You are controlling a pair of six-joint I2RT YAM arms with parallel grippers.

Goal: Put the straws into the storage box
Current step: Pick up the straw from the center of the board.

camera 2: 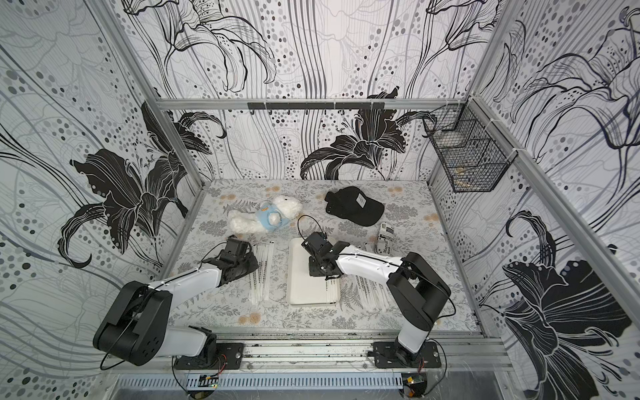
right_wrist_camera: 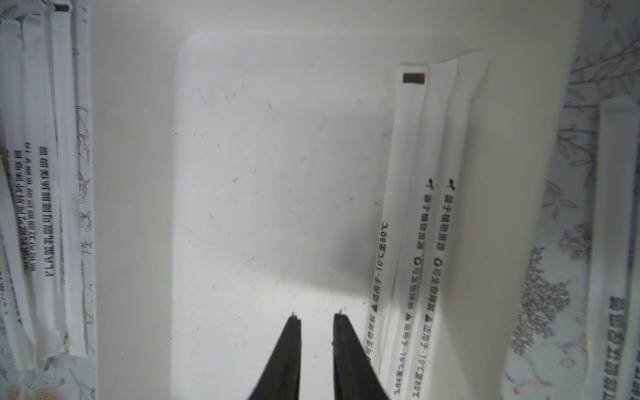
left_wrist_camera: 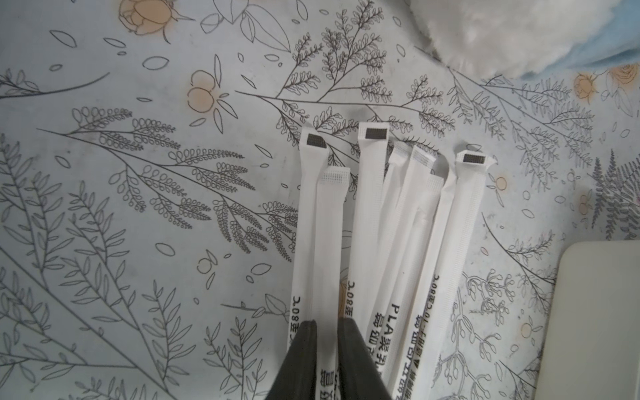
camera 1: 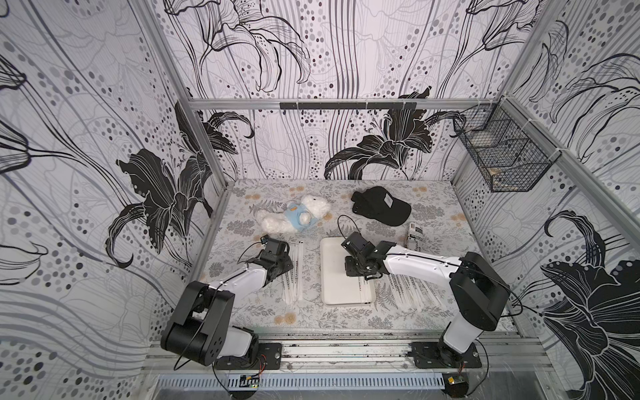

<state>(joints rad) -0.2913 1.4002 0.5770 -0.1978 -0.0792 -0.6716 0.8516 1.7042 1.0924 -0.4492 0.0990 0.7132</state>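
Observation:
Several white paper-wrapped straws (left_wrist_camera: 370,207) lie side by side on the floral mat, left of the storage box (camera 1: 337,291). My left gripper (left_wrist_camera: 327,322) is down on this pile (camera 1: 292,277), its fingers closing around one straw (left_wrist_camera: 329,225). The storage box is a shallow white tray (right_wrist_camera: 277,138) with three straws (right_wrist_camera: 429,173) along its right inner wall. Above the tray floor, my right gripper (right_wrist_camera: 317,315) has a narrow gap between its fingers and nothing in it. More straws (camera 1: 412,291) lie on the mat right of the tray, partly under the right arm.
A white plush bear in blue (camera 1: 294,216) lies behind the left straw pile. A black cap (camera 1: 381,206) and a short printed packet (camera 1: 414,237) sit behind the tray to the right. A black wire basket (camera 1: 505,152) hangs on the right wall.

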